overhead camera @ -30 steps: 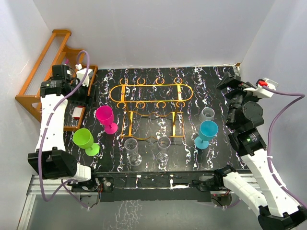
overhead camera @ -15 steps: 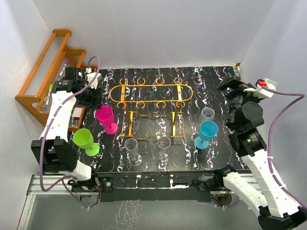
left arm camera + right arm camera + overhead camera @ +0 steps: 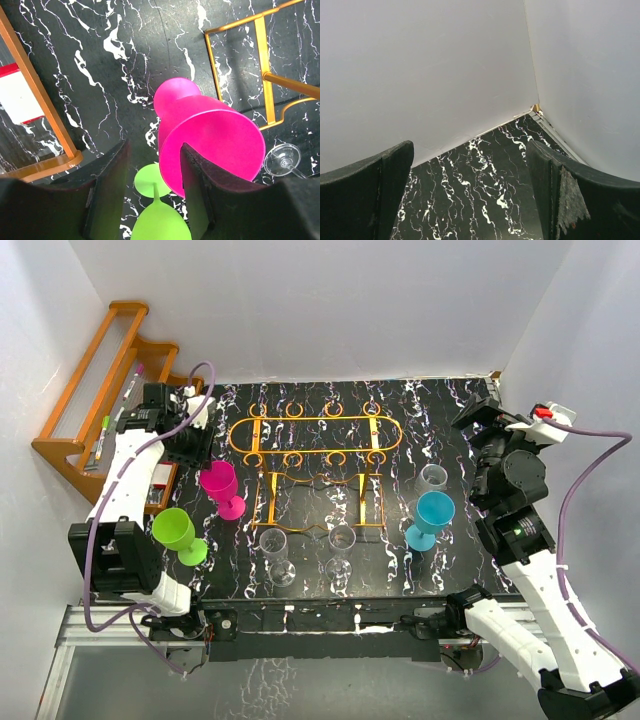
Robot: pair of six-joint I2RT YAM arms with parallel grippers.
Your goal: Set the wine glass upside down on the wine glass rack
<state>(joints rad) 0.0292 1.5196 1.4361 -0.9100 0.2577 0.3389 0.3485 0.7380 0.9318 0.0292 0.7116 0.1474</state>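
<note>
The orange-gold wire rack (image 3: pixel 315 435) stands at the back middle of the table; part of it shows in the left wrist view (image 3: pixel 265 75). No glass hangs on it. A magenta wine glass (image 3: pixel 220 485) stands upright left of the rack. My left gripper (image 3: pixel 193 445) hovers just behind and left of it, open and empty. In the left wrist view the magenta glass (image 3: pixel 215 145) sits against my right finger (image 3: pixel 200 190), and the gap of the left gripper (image 3: pixel 152 185) is over its rim. My right gripper (image 3: pixel 480 415) is open and empty at the back right, also in its own view (image 3: pixel 470 195).
A green glass (image 3: pixel 175 532) stands front left. Clear glasses stand at the front (image 3: pixel 275 555), (image 3: pixel 342 550) and right (image 3: pixel 432 478). A blue glass (image 3: pixel 432 515) is at the right. A brown wooden shelf (image 3: pixel 90 410) stands beyond the table's left edge.
My left gripper has moved down toward the magenta glass. The right arm has barely moved.
</note>
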